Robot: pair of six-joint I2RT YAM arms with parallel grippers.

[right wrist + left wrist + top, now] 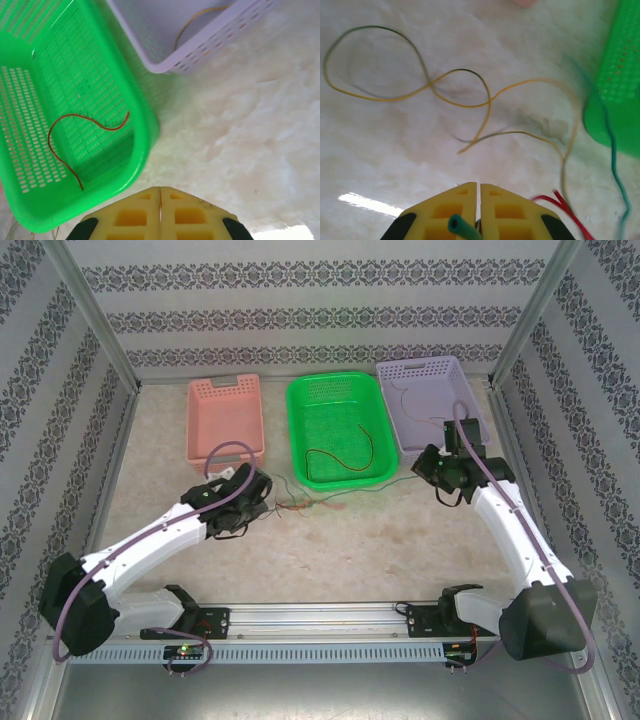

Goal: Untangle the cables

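Bearing everything, the pale surface [350,560] carries three baskets in a row along its far edge. Left arm [150,540] reaches toward the middle; right arm [520,530] reaches toward the middle right. Pink basket [225,425] stands left, green basket [330,420] centre, purple basket [430,365] right, each just beside the next. Left gripper [478,185] sits low over the surface in front of the pink basket, jaws closed, with the end of a green cable [462,227] sticking out at the seam between them. Right gripper [160,189] hangs above the surface near the front corners of the green and purple baskets, jaws closed on a thin cable. Loose cables [310,505] lie tangled on the surface between the left gripper and the green basket. Among them a yellow cable [385,97] loops over itself just ahead of the left jaws. One red cable [60,125] lies curled inside the green basket. One orange-brown cable [200,15] lies inside the purple basket.
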